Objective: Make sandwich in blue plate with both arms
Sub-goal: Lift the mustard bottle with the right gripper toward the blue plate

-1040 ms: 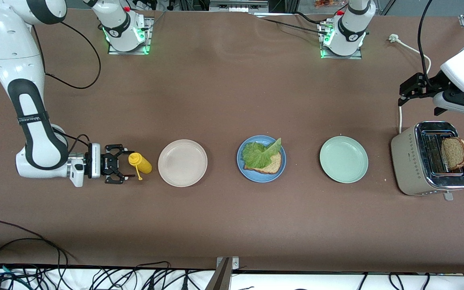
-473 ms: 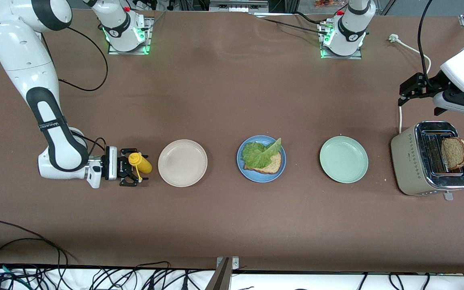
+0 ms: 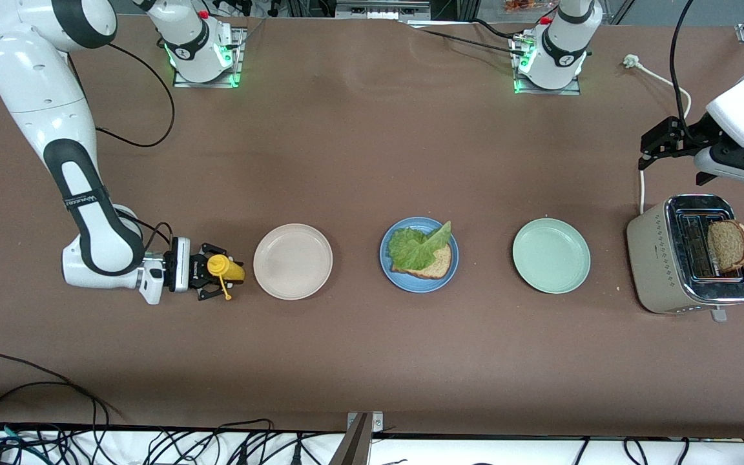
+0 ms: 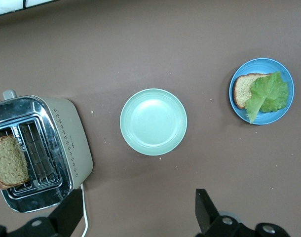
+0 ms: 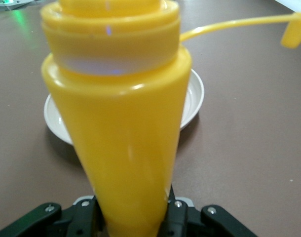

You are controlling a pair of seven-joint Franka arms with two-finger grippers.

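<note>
While the front view shows only the cap and a sliver of the yellow squeeze bottle (image 3: 225,268), the right wrist view fills with its tapered body (image 5: 126,143), standing upright on the table (image 3: 359,148) with its loose cap strap (image 5: 239,22) sticking out, the beige plate (image 5: 192,98) just beside it. The right gripper (image 3: 209,279) sits low at the right arm's end of the table, its fingers (image 5: 177,210) pressed against either side of the bottle's base. The left wrist view shows the left gripper's (image 4: 135,217) two fingers (image 4: 205,210) standing wide apart with nothing between them; in the front view that gripper (image 3: 659,143) hangs above the table near the toaster (image 3: 656,258) while the arm waits.

Three plates lie in a row: beige (image 3: 292,261), blue plate (image 3: 394,274) in the middle, pale green (image 3: 551,256). Two bread slices show: one (image 3: 440,263) on the blue plate under one lettuce leaf (image 3: 418,245), the other (image 3: 728,245) standing in a slot of the single toaster at the left arm's end. So the sandwich is only half built, its top slice not yet on.

Lettering runs along the right arm's (image 3: 81,200) forearm band and across its gripper, too small to read.
</note>
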